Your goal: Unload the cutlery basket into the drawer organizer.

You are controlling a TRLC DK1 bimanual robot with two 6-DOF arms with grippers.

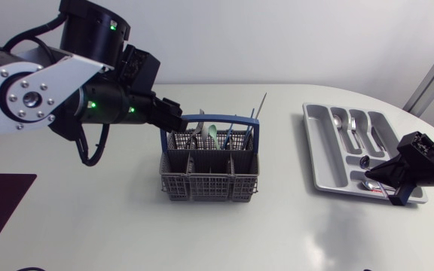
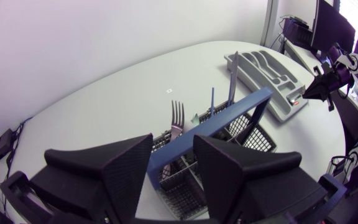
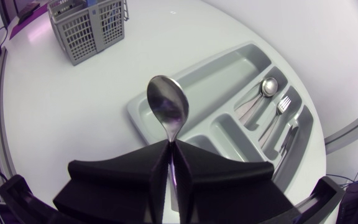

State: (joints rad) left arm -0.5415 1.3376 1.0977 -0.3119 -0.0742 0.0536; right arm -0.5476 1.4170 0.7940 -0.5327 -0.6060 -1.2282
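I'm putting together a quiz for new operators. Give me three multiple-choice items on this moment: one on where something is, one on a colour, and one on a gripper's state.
1. Where is the right gripper?
A. Over the drawer organizer
B. Inside the cutlery basket
C. Over the bare middle of the table

2. What colour is the handle of the cutlery basket?
A. Red
B. Blue
C. Yellow

3. What state is the right gripper in?
A. Open and empty
B. Shut on a spoon
C. Shut on a fork

Answers:
1. A: the head view shows it above the organizer's corner, far from the basket.
2. B: the bar arching over the grey basket is blue.
3. B: the right wrist view shows both fingers pressed on the spoon's stem, with its bowl ahead of them.
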